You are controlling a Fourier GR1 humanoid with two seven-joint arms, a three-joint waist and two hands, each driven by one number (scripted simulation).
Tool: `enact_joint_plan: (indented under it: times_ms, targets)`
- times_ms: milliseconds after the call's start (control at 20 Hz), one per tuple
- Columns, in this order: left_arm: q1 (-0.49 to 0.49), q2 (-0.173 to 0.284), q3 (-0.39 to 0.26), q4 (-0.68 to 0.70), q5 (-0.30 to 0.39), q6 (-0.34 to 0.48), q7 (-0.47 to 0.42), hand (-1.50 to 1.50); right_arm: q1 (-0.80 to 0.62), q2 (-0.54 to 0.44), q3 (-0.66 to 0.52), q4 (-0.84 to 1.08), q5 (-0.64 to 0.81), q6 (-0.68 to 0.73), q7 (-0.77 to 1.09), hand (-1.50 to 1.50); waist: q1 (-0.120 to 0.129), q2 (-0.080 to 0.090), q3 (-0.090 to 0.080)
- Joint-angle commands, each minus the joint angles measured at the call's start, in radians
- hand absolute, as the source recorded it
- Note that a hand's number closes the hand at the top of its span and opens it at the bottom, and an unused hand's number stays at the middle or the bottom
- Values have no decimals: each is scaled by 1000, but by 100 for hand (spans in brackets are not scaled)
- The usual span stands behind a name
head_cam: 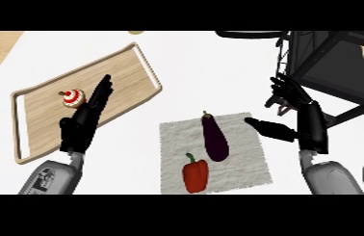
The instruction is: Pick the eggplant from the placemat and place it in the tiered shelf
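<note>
While the eggplant waits untouched, here is the lay of things, biggest first.

Counter: white top (pixel 199 61), plenty of bare room between the pieces, a sliver of wooden surface at the upper left corner.

Tiered shelf: dark metal frame (pixel 320 57) at the upper right, partly cut off by the view's edge; which tier is free I cannot tell from here.

Tray: wooden tray (pixel 135 81) lying on the left, carrying a small red-and-white cupcake (pixel 71 98).

Placemat: pale cloth (pixel 241 167) at centre bottom, holding both vegetables.

Right hand: (pixel 295 102) just right of the placemat, below the shelf, fingers spread and thumb stretched toward the cloth, holding nothing.

Left hand: (pixel 89 112) over the tray, fingers straight and relaxed, nothing in it, resting.

Eggplant: dark purple (pixel 214 139), lying lengthwise on the placemat's upper half, stem away from the robot.

Red pepper: (pixel 195 175) just below and left of the eggplant, near it, maybe touching.

Step in hand: reach in progress, by my read. Best done by coming down across the eggplant's middle from the right, staying clear of the pepper, then lifting straight up before swinging toward the shelf.
</note>
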Motion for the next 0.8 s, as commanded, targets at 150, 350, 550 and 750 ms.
enact_joint_plan:
  times_ms: [150,350,550,750]
  targets:
    - [-32,-32,-2,22,-17,-6,10,0,-120,-122,123,-94,106,161,366,-150,5,8,7]
    - [-12,-47,-6,15,-40,4,-9,0,-251,-145,145,-143,127,260,605,-150,10,8,7]
    - [-11,-51,4,51,-36,-8,-38,0,-377,-144,245,-183,154,396,840,-150,17,8,6]
    - [-12,-59,-8,27,-36,-13,-10,0,-480,-159,302,-148,99,593,986,-150,24,8,6]
